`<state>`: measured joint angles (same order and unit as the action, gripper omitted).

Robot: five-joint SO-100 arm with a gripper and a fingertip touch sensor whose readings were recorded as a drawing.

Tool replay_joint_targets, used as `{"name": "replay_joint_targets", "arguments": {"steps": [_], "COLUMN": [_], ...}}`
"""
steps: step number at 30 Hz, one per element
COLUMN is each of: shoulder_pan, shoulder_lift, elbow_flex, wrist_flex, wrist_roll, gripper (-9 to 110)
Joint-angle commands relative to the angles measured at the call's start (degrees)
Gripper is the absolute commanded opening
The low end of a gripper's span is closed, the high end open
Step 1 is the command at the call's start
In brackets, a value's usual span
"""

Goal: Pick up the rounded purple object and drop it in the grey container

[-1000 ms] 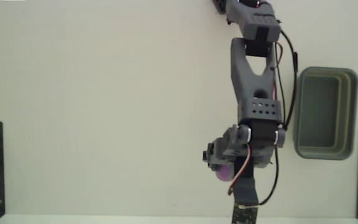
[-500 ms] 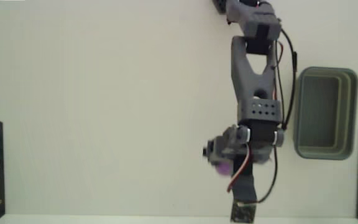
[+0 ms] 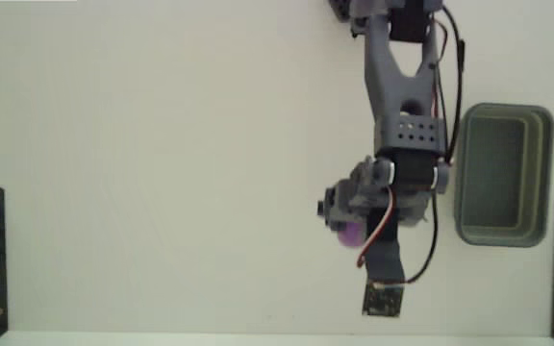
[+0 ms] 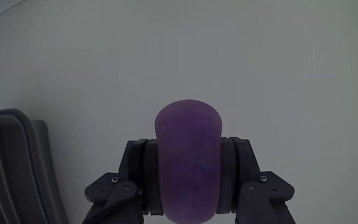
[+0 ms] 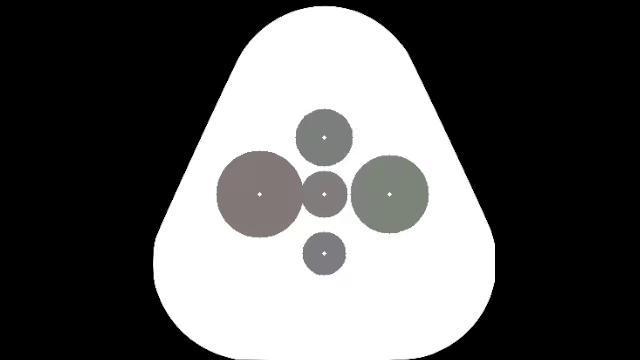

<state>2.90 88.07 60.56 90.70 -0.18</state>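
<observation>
I see the white bench [image 3: 162, 173], then the grey container [image 3: 504, 175] at the fixed view's right. My gripper [image 4: 188, 180] has its jaws clamped across the purple ball [image 4: 188, 158], which looks light, soft and slightly squeezed, gripped mid-body.

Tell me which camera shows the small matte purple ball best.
The wrist view: the small matte purple ball fills the centre of the picture, clamped on both sides by the gripper, its top clear against the pale table. In the fixed view only a sliver of the ball peeks out beneath the arm, well left of the grey container.
</observation>
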Motion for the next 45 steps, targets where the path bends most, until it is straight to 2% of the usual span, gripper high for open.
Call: {"name": "replay_joint_targets", "arguments": {"steps": [1,13,18,23,45], "shoulder_pan": [0.4,0.4,0.4,0.4,0.3], "shoulder_lift": [8.9,8.8,2.5,-5.4,-4.4], "elbow_flex": [1.3,-0.4,-16.4,-34.8,-32.4], "wrist_flex": [-1.2,0.3,9.8,9.2,9.3], "wrist_roll": [0.2,0.2,0.2,0.2,0.2], "gripper": [45,45,45,45,45]}}
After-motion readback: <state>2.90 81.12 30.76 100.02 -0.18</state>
